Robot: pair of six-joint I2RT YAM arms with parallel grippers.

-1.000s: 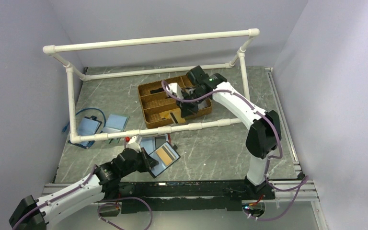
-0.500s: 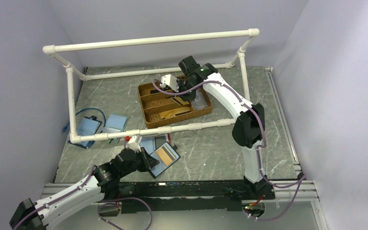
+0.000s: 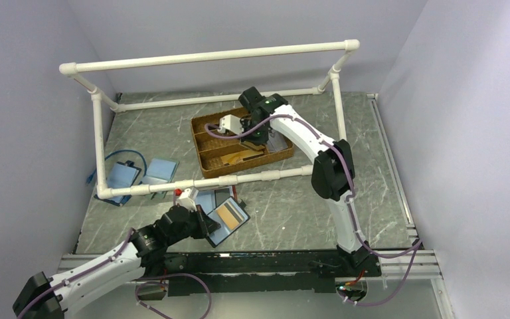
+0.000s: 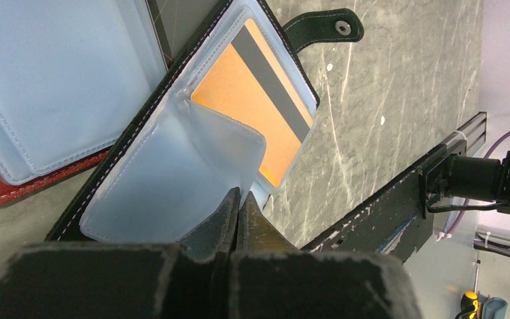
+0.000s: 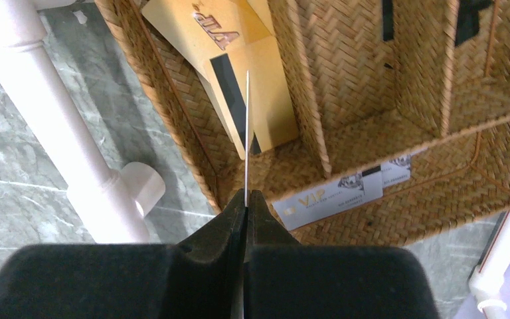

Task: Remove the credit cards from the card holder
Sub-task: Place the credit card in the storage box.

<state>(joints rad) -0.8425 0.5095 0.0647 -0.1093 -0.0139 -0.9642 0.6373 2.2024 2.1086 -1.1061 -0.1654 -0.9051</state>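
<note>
The black-edged card holder (image 3: 220, 231) (image 4: 139, 193) lies open near the table's front, showing pale blue plastic sleeves. One credit card (image 4: 239, 100), orange with a grey stripe, sits inside a sleeve. My left gripper (image 3: 202, 222) (image 4: 239, 197) is shut on a loose sleeve leaf of the holder. Over the woven basket (image 3: 206, 163) (image 5: 192, 153), my right gripper (image 3: 251, 135) (image 5: 246, 194) is shut on a thin card (image 5: 246, 126), seen edge-on and pointing down into a compartment.
A gold card (image 5: 239, 66) and a pale VIP card (image 5: 332, 196) lie in the basket. A red-edged holder (image 4: 0, 189) lies open beside the black one. A white pipe frame (image 3: 252, 178) (image 5: 60, 133) crosses between the holder and the basket. Blue items (image 3: 123, 176) lie at far left.
My right arm has moved lower and slightly toward the table's back over the basket with the card pinched in its jaws. The left arm and the card holder have stayed where they were.
</note>
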